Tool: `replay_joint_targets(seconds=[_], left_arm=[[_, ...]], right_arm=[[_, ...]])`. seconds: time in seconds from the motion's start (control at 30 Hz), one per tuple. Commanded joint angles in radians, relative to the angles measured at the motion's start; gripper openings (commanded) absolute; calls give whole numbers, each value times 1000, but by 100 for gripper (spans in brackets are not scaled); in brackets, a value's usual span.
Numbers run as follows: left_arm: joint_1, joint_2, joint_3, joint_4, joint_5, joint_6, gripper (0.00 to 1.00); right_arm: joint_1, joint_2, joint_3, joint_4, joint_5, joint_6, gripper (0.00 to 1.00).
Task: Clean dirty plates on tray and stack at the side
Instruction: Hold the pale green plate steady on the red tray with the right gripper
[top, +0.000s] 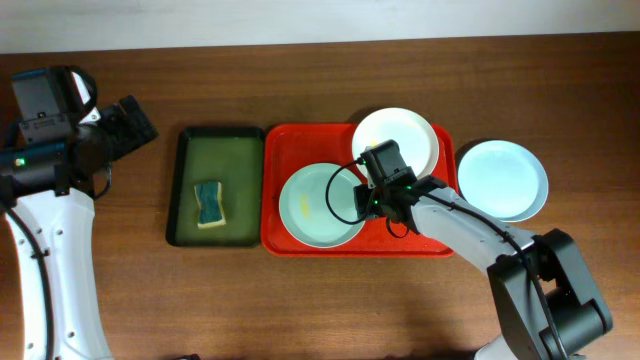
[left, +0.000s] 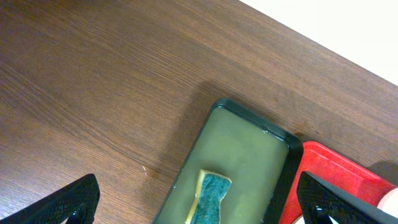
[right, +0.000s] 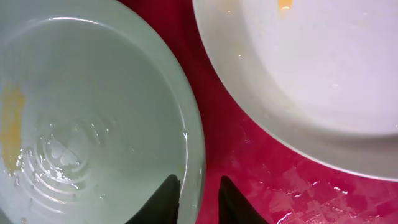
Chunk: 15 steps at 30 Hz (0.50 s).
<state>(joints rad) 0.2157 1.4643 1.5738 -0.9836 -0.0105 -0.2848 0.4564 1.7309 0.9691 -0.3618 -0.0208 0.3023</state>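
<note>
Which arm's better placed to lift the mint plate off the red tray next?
Right, probably. The right claw straddles the rim of the mint plate on the red tray. The left claw hangs open well away, on the far side of the green tray.

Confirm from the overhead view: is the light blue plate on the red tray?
No, the light blue plate sits on the table, just right of the red tray and clear of its rim.

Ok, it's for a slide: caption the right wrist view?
Right tool straddles the rim of the yellow-smeared mint plate, beside the white plate on the wet red tray.
</note>
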Motion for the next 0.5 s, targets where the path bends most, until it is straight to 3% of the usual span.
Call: replay_joint_targets(seconds=[0.0,0.07,0.23,0.37,0.47], left_arm=[[5,2,2,1,4,-6,99],[5,2,2,1,4,-6,99],[5,2,2,2,4,-6,99],[5,2,2,1,4,-6,99],[5,2,2,2,4,-6,100]], right_arm=[[8,21,16,4,14,-10,23],[8,43,16,11,14,-10,23],[8,45,17,11,2,-5,4],[8,41,17,-16,-16,99,4],[8,16,19,-40,-16,99,4]])
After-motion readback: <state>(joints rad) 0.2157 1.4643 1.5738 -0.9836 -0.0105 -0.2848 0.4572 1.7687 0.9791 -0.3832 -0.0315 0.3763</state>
